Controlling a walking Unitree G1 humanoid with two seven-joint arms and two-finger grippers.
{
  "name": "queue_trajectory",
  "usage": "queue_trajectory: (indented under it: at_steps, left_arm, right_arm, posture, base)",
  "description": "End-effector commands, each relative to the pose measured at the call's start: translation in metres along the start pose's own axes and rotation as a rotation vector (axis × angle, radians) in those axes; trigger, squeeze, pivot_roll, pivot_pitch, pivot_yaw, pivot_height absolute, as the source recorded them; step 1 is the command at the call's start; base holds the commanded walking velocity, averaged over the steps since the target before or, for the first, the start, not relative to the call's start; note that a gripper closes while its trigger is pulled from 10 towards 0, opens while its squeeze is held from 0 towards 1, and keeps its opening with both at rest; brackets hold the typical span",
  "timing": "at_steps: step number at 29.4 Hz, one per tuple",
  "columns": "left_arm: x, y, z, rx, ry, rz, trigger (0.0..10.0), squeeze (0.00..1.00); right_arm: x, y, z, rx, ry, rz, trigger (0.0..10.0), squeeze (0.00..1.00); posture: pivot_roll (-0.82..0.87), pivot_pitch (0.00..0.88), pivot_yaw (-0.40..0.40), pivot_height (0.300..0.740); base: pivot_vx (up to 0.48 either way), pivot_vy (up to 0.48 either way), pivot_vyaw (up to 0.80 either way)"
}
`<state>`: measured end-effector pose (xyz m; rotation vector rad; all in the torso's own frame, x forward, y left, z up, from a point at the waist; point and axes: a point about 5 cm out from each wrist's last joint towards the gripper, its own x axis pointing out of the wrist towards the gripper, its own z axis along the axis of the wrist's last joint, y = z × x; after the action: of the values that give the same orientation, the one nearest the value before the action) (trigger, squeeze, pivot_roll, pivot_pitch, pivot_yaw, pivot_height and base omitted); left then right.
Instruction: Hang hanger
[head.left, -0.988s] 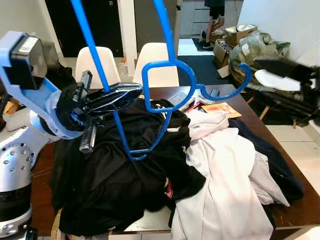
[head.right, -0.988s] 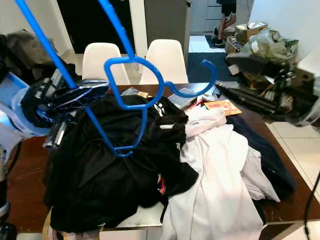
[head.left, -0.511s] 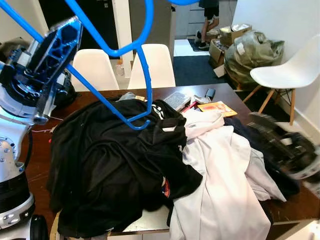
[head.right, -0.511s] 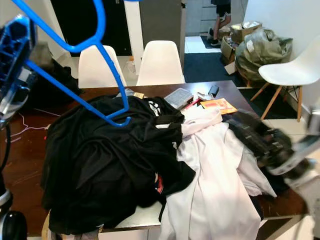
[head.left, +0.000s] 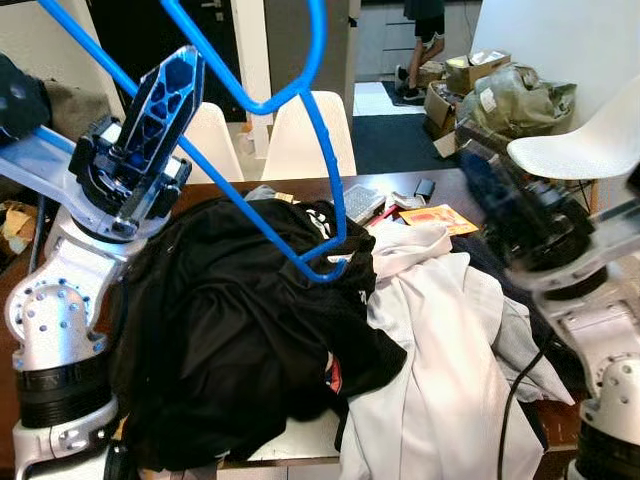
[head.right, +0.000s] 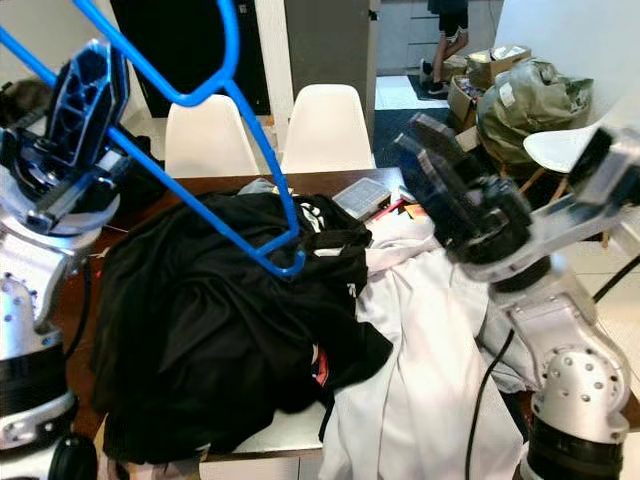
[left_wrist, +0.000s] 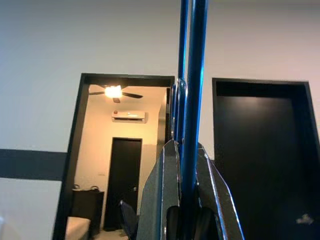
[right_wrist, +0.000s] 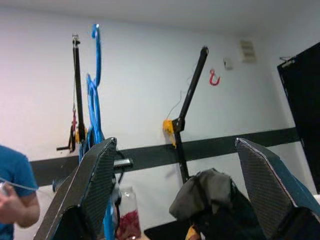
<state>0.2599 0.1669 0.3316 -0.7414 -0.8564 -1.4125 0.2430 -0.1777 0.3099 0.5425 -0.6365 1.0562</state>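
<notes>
Blue plastic, thin and rod-like, makes up the hanger, which is held up in the air above the left half of the counter, its lowest rounded corner hanging just over the heap of black clothing. Its upper part runs out past the top of the head views, so the hook cannot be seen there. It looks light and fairly stiff, though long bars like these probably flex and swing a little when moved. The smooth plastic may slip or pivot in a narrow pinch, so a hold on a straight bar near the neck seems safest, leaving the hook free for a rail.

The left tool is raised high at the counter's left edge, pointing upward, and is clenched on one straight bar of the hanger. In the left wrist view the blue bar runs straight up between the two closed fingers, against a white wall and dark doorways.

The right tool is lifted over the counter's right side, above a pile of white clothing, with its two long fingers spread apart and holding nothing. Its wrist view looks between those fingers at a white wall with a black stand and the held blue hanger seen edge-on, and a person in a blue sleeve at the edge.

White chairs stand behind the counter's far edge.
</notes>
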Motion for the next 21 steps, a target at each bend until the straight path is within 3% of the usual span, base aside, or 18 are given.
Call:
queue_trajectory:
  at_steps: [1, 11, 15, 21]
  left_arm:
    - [-0.003, 0.001, -0.001, -0.024, -0.016, 0.009, 0.0, 0.0]
    - [-0.013, 0.004, -0.023, -0.117, -0.017, 0.056, 0.0, 0.0]
    - [-0.014, 0.007, -0.043, -0.179, -0.022, 0.091, 0.0, 0.0]
    - [-0.01, 0.008, -0.06, -0.221, -0.016, 0.114, 0.0, 0.0]
  right_arm:
    - [0.003, 0.005, 0.004, -0.011, -0.015, 0.023, 10.0, 0.0]
    - [0.032, 0.02, -0.014, -0.028, 0.044, 0.037, 10.0, 0.0]
    - [0.047, 0.021, -0.023, -0.02, 0.054, 0.003, 10.0, 0.0]
    - [0.052, 0.02, -0.028, -0.024, 0.083, -0.021, 10.0, 0.0]
  posture:
    - [-0.09, 0.002, 0.06, 0.736]
    - [-0.09, 0.003, 0.066, 0.736]
    - [-0.09, 0.001, 0.067, 0.736]
    - [-0.09, 0.002, 0.067, 0.736]
  base:
    - [0.0, 0.0, 0.0]
    - [0.0, 0.0, 0.0]
    - [0.0, 0.0, 0.0]
    - [0.0, 0.0, 0.0]
